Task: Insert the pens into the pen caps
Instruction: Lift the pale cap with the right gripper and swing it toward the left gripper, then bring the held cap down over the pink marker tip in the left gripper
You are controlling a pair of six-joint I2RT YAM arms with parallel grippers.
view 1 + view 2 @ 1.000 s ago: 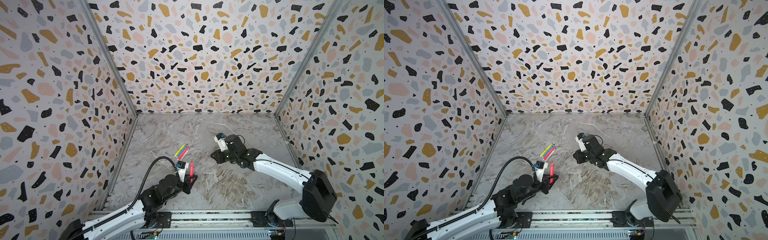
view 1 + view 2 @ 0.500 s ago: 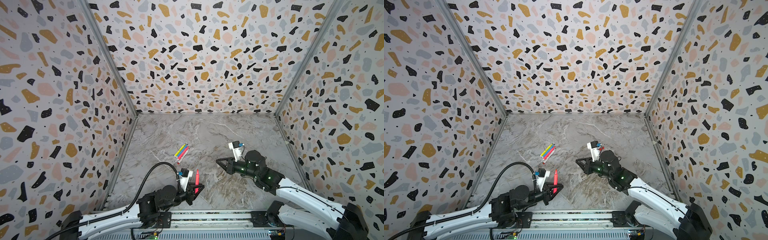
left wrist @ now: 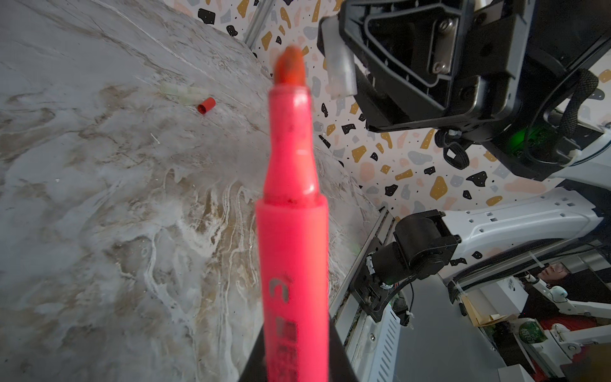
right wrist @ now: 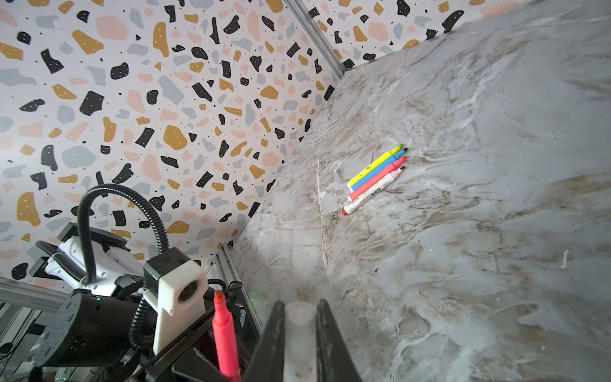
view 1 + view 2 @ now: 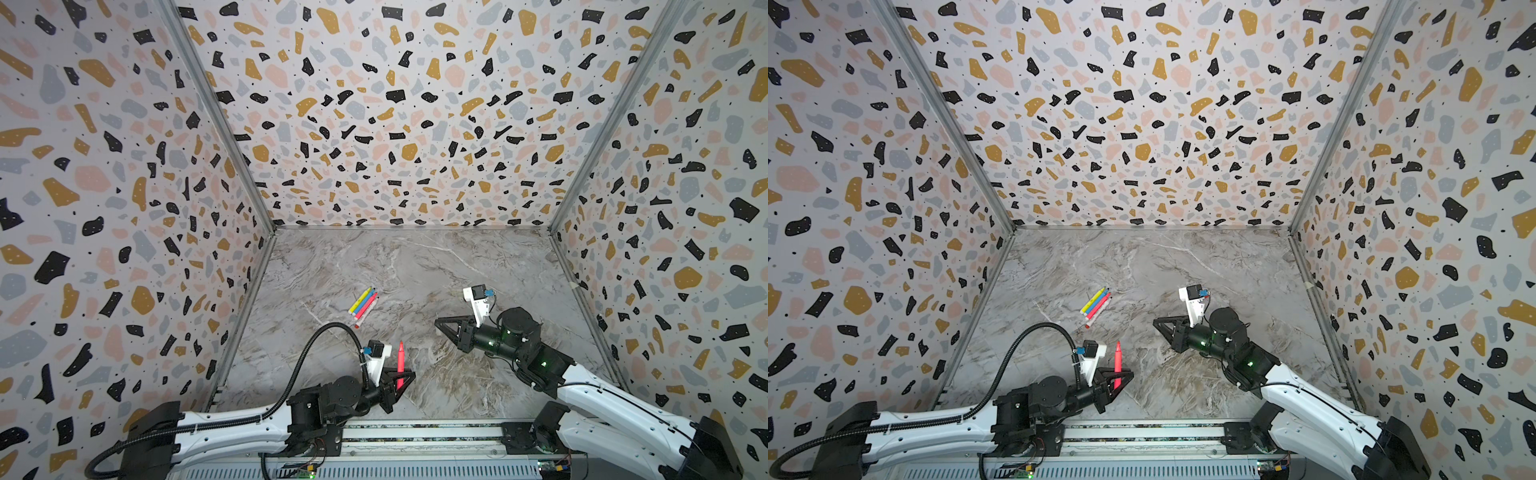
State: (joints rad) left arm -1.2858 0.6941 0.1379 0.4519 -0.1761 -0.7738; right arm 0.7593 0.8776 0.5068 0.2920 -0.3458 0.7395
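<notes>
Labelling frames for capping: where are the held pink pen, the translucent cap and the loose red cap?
pink pen [image 3: 293,248]: left wrist view, barrel.
translucent cap [image 4: 300,330]: right wrist view, side wall.
red cap [image 3: 206,106]: left wrist view, side.

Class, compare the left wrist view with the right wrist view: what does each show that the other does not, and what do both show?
Only the left wrist view: a small red cap lying on the table. Only the right wrist view: four pens lying side by side, yellow, blue, pink and white-bodied. Both: the uncapped pink pen gripped by the left end effector, and the translucent cap in the right end effector.
</notes>
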